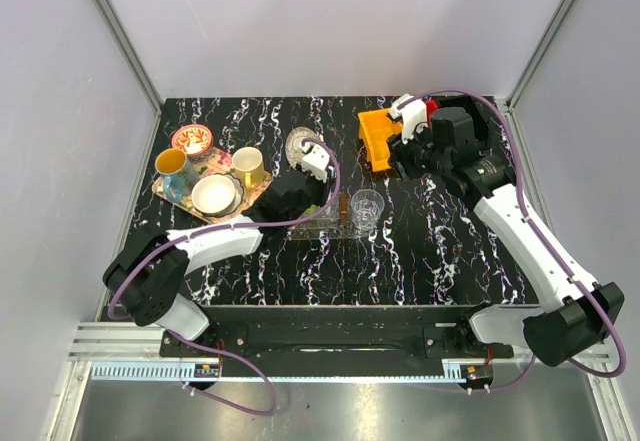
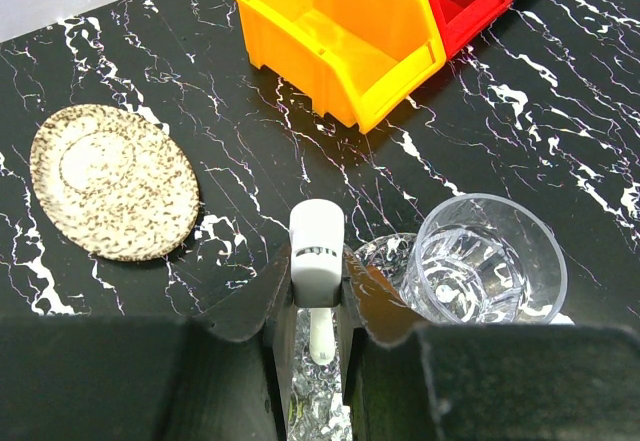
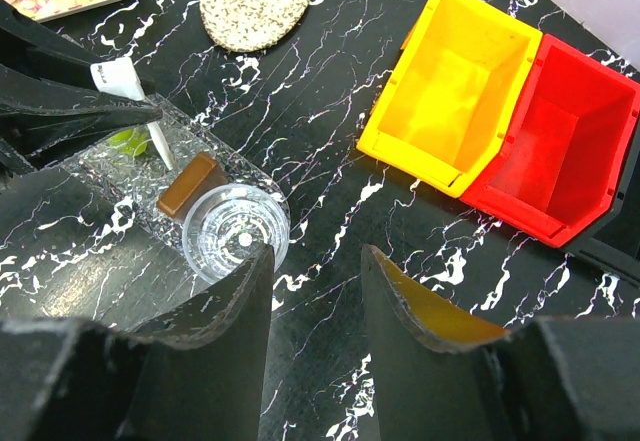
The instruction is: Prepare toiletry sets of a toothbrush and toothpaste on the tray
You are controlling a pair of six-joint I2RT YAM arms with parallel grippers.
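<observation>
- Your left gripper (image 2: 318, 291) is clenched on the toothbrush (image 2: 317, 246). It pinches just under the wide white head, and the slim stem hangs down between the fingers over the tray.
- Your right gripper (image 3: 318, 261) is released and holds nothing. It hangs over bare black marble, with the bins on one side and the tray on the other.
- A yellow bin (image 3: 450, 101) and a red bin (image 3: 560, 151) sit touching each other, well apart from the tray. Both look empty.
- A clear, textured rectangular tray (image 3: 105, 181) lies under the left gripper, in the middle of the table.
- A clear glass tumbler (image 2: 487, 261) stands upright at one end of the tray. You cannot tell whether it stands on the tray or just off it.
- One lime green toothpaste tube (image 3: 128, 141) lies in the tray by the toothbrush stem. An orange-brown toothpaste tube (image 3: 190, 183) lies in the tray just beside the tumbler.
- Risk: the tumbler is near your left finger, so a sideways drift while lowering could tip it.
- Risk: the stem hangs at a slant. Let go from this height and the toothbrush may bounce off the green tube or roll over the rim.
- Risk: pressing a fingertip on the tray could skid it along the marble.
</observation>
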